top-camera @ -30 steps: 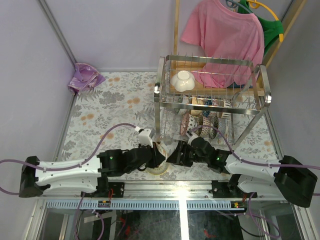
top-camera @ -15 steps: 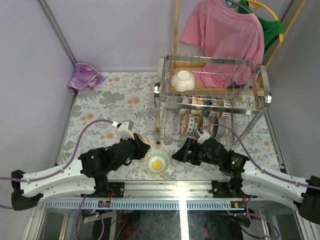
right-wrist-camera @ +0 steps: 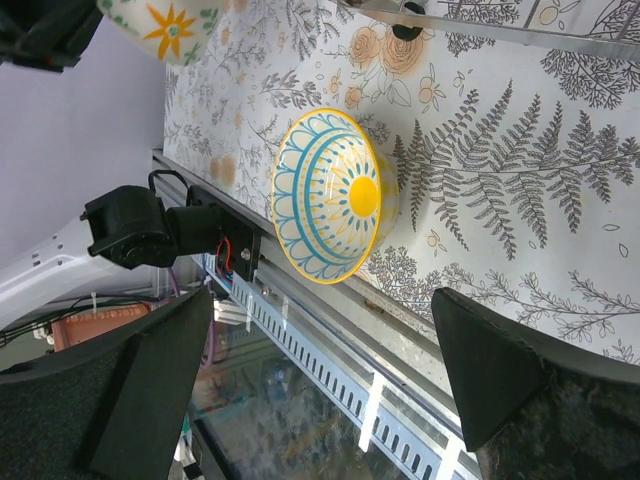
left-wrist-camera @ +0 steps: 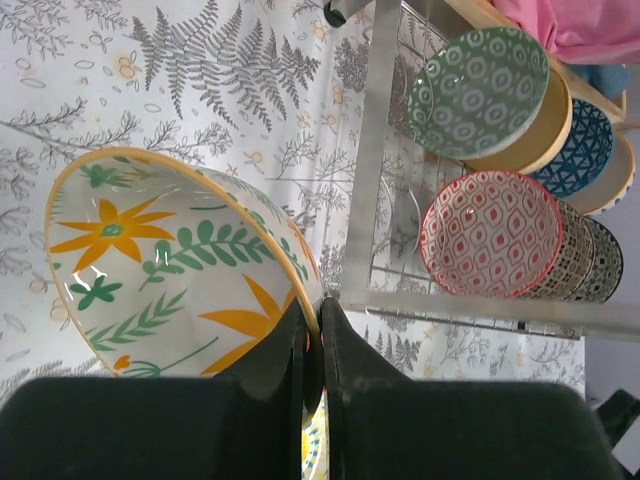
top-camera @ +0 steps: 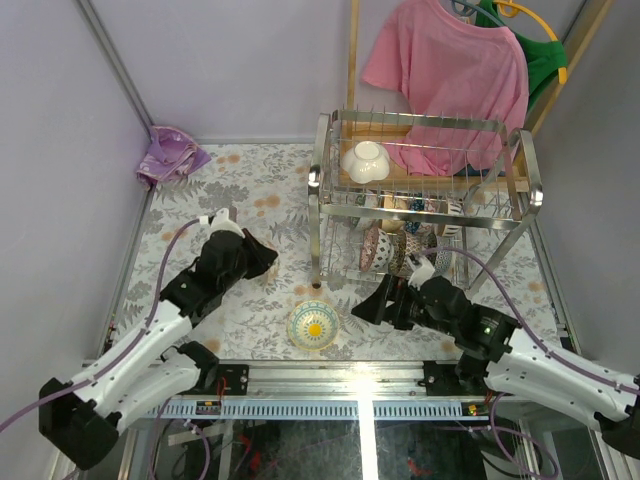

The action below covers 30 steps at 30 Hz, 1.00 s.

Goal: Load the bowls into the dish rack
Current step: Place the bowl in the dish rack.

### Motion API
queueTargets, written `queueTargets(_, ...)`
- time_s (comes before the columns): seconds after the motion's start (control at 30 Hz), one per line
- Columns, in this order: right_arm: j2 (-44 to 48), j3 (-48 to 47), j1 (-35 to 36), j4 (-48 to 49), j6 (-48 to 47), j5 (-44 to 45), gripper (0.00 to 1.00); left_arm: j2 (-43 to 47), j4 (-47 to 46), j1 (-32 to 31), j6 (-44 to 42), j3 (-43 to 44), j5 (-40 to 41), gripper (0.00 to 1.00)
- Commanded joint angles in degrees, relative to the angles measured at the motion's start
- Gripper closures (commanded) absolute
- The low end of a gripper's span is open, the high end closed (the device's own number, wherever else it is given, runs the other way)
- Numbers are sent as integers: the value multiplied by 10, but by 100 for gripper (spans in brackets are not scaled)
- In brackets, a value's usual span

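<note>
My left gripper [left-wrist-camera: 310, 312] is shut on the rim of a white bowl with orange flowers and green leaves [left-wrist-camera: 150, 260], held tilted above the table. In the top view the left gripper [top-camera: 258, 258] is left of the dish rack [top-camera: 322, 180]; the bowl under it is mostly hidden. The bowl also shows in the right wrist view [right-wrist-camera: 160, 25]. A blue-and-yellow bowl [top-camera: 313, 325] sits upright on the table near the front edge. My right gripper [top-camera: 376, 306] is open and empty just right of it [right-wrist-camera: 335, 195]. The rack holds a white bowl [top-camera: 365, 160] on top and several patterned bowls [top-camera: 400, 245] below.
A pink shirt [top-camera: 455, 70] hangs on a wooden stand behind the rack. A purple cloth [top-camera: 170, 155] lies at the far left corner. The rack's steel post [left-wrist-camera: 375, 150] stands close to the held bowl. The table's front rail [right-wrist-camera: 330, 345] is just beyond the blue-and-yellow bowl.
My left gripper has carried the flowered bowl left and back. My right gripper has drawn back to the right, open.
</note>
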<state>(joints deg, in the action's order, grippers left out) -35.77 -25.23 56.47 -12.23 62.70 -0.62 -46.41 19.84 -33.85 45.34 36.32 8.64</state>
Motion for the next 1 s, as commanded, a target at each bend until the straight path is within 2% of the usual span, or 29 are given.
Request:
queueTargets(0.0, 39, -23, 3, -36, -8, 8, 1, -33, -125, 64, -33, 20, -148, 100)
queueTargets(0.17, 78, -21, 3, -60, -6, 17, 1, -88, -210, 129, -24, 20, -264, 100)
queueTargets(0.37, 89, -23, 4, -64, -10, 12, 1, -158, -292, 177, -22, 49, -341, 100)
queueTargets(0.67, 101, -35, 3, -85, -18, 18, 1, -283, -410, 184, 6, 124, -466, 100)
queueTargets(0.97, 94, -25, 4, -70, -16, 12, 1, -393, -599, 165, 115, 124, -563, 100)
